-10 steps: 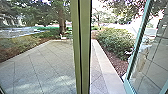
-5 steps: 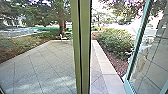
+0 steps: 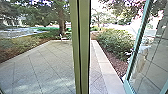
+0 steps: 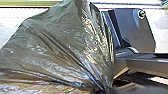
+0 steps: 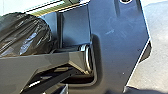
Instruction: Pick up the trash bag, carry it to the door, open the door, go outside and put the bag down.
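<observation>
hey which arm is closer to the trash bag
Left. The trash bag spreads wide close before the left wrist; from the right wrist it sits farther off, partly behind the robot's bar.

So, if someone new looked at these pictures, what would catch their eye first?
Probably the green upright post, running top to bottom near the middle of the head view, with paving on both sides. Next, the shiny, creased trash bag, large in the left wrist view, its folds drawn together.

Shiny, dark trash bag [image 4: 57, 47], its creased plastic gathered to a narrow bunch
</observation>
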